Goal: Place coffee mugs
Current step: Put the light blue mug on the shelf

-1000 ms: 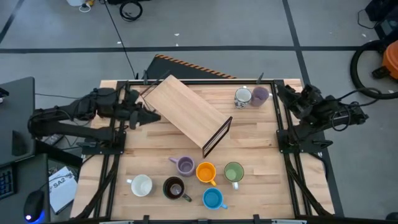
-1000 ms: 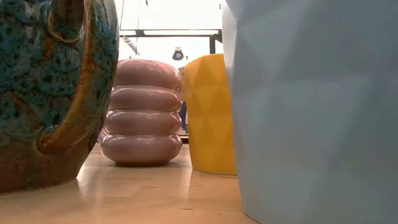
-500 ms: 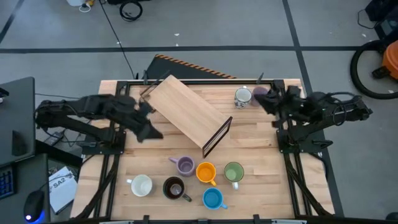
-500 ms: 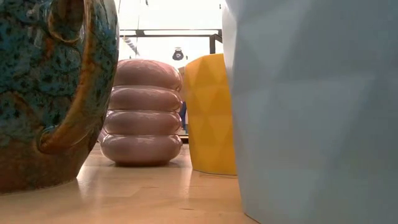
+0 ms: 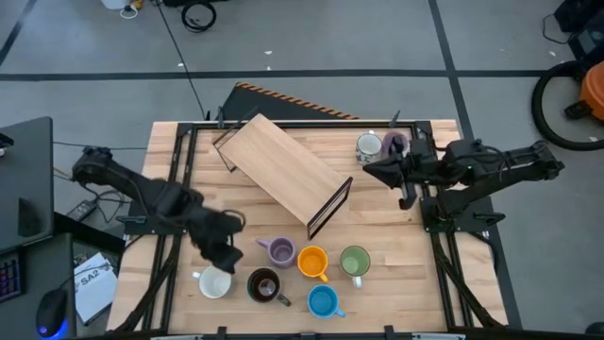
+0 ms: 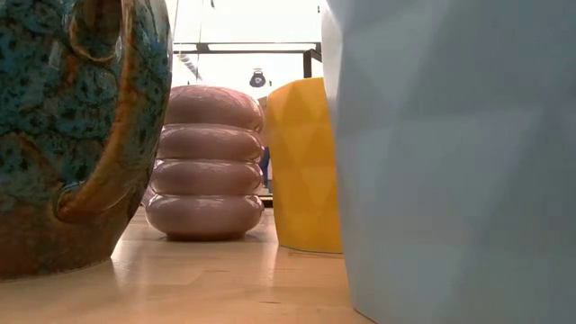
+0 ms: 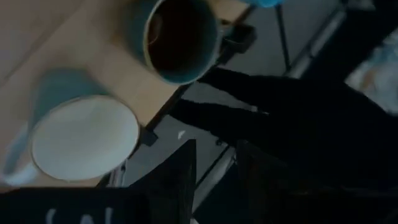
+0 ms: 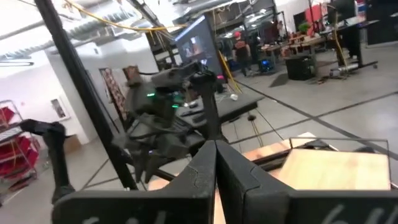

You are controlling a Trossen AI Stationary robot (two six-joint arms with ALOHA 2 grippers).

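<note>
Six mugs stand upright near the table's near edge in the high view: white [image 5: 215,281], dark brown [image 5: 264,285], lilac [image 5: 280,250], orange [image 5: 312,262], green [image 5: 355,261], blue [image 5: 323,301]. A second white mug [image 5: 368,146] and a purple one [image 5: 394,143] stand at the far right. My left gripper [image 5: 226,255] hovers high above the near white mug [image 7: 84,137], with a narrow gap between its fingers [image 7: 214,162]. My right gripper [image 5: 370,173] is shut [image 8: 216,162], in the air near the far pair.
A tilted wooden board on a black wire frame [image 5: 288,175] lies across the table's middle, between both arms. Black metal rails run along the left and right table edges. The low view is filled by the speckled mug [image 6: 72,135], the ribbed mug [image 6: 205,162], the orange mug [image 6: 306,162] and a large pale blue mug.
My left arm has swung from the table's far left toward the near edge and now hangs over the near white mug. My right arm has reached from the right edge toward the table's middle, passing just on the near side of the far mugs. No mug has moved.
</note>
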